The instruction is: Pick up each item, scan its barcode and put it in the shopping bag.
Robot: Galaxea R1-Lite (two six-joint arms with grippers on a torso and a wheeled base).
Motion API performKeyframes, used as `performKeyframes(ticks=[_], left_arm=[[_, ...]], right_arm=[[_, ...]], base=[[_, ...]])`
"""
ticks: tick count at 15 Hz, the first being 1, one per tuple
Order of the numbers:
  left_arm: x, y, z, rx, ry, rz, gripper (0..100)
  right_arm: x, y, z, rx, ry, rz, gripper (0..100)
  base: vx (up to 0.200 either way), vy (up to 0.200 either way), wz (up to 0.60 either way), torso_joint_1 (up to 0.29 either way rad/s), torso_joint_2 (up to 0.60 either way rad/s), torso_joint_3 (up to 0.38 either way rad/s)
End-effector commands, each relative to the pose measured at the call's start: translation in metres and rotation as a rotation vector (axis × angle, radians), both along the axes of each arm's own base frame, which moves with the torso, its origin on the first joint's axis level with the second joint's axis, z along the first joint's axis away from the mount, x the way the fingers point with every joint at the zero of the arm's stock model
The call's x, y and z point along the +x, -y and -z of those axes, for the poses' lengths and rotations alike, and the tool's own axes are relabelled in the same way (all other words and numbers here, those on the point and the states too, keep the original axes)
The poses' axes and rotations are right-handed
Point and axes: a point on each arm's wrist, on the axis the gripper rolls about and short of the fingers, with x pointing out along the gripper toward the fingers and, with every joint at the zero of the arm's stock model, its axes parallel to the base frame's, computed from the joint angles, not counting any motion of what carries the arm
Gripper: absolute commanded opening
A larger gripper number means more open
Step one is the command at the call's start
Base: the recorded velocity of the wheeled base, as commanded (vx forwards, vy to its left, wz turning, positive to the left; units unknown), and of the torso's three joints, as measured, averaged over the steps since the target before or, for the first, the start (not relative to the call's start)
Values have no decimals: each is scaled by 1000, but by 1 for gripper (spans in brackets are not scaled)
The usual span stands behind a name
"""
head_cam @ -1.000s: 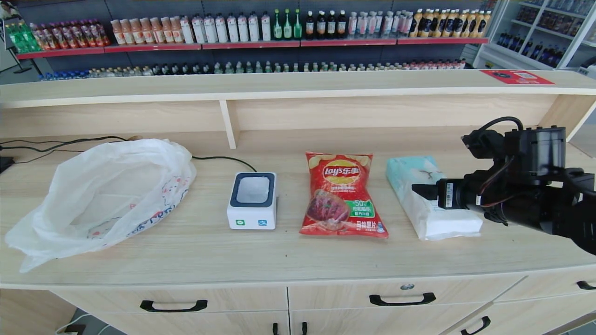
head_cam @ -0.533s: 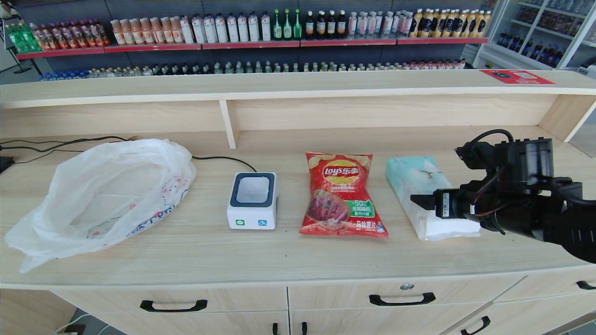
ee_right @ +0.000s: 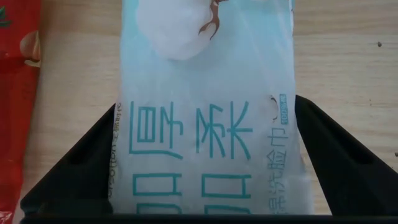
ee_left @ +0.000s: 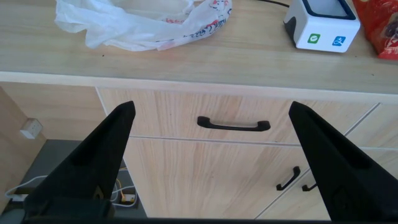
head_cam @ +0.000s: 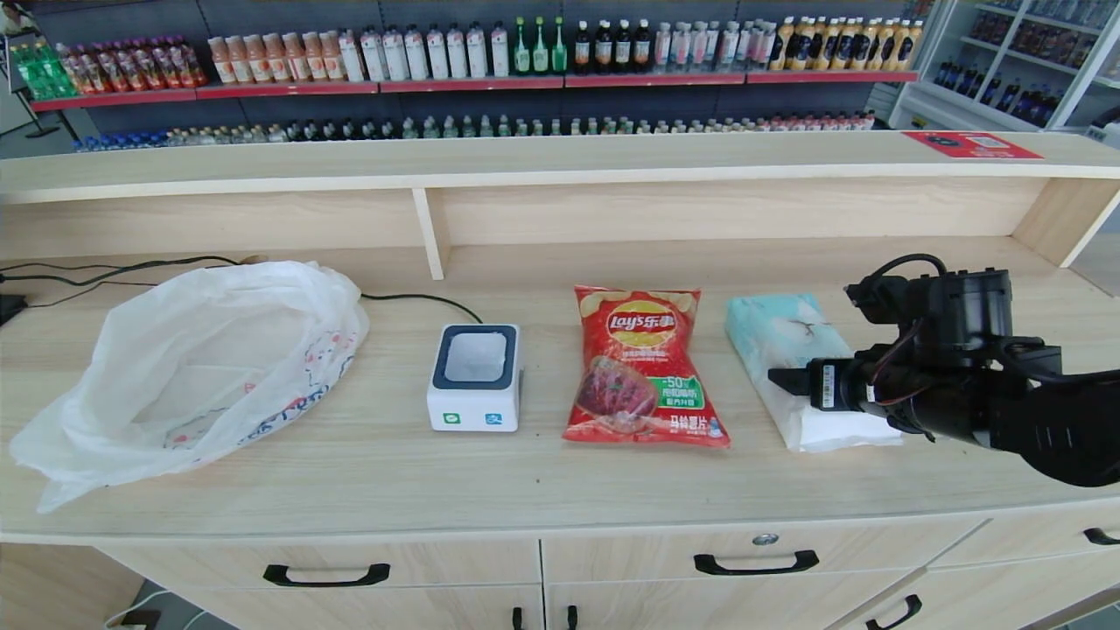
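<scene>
A pale blue and white tissue pack (head_cam: 779,337) lies flat at the right of the wooden counter (head_cam: 525,472). My right gripper (head_cam: 786,381) hovers just over its near half, open. In the right wrist view its two dark fingers (ee_right: 74,174) stand on either side of the tissue pack (ee_right: 205,124), close to its long edges. A red chips bag (head_cam: 643,367) lies left of the pack, and a white scanner (head_cam: 475,376) sits beside that. The white shopping bag (head_cam: 192,367) lies slumped at the left. My left gripper (ee_left: 211,109) hangs open below the counter edge, facing a drawer front.
A black cable (head_cam: 420,299) runs from the scanner along the back of the counter. A raised shelf (head_cam: 525,162) walls off the far side. Drawers with black handles (ee_left: 233,124) sit under the counter. Bare wood lies in front of the items.
My right arm has come down and slightly left, bringing its open gripper lower over the tissue pack. The items on the counter have not moved.
</scene>
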Motion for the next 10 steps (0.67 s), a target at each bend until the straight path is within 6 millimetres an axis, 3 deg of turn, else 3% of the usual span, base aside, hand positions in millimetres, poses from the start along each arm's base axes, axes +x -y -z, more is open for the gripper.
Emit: performKeyframes(ticks=[1, 7, 8, 10], left_arm=[[0, 0, 0, 0, 0, -1, 100], [0, 0, 0, 0, -2, -1, 100], [0, 0, 0, 0, -2, -2, 100], [0, 0, 0, 0, 0, -1, 100]], right_arm=[[4, 1, 5, -4, -15, 6, 100], [9, 1, 13, -11, -28, 13, 100], [10, 1, 14, -11, -29, 13, 0], [11, 1, 15, -11, -29, 13, 0]], base=[[0, 0, 0, 0, 0, 0], [0, 0, 0, 0, 0, 0], [0, 0, 0, 0, 0, 0], [0, 0, 0, 0, 0, 0]])
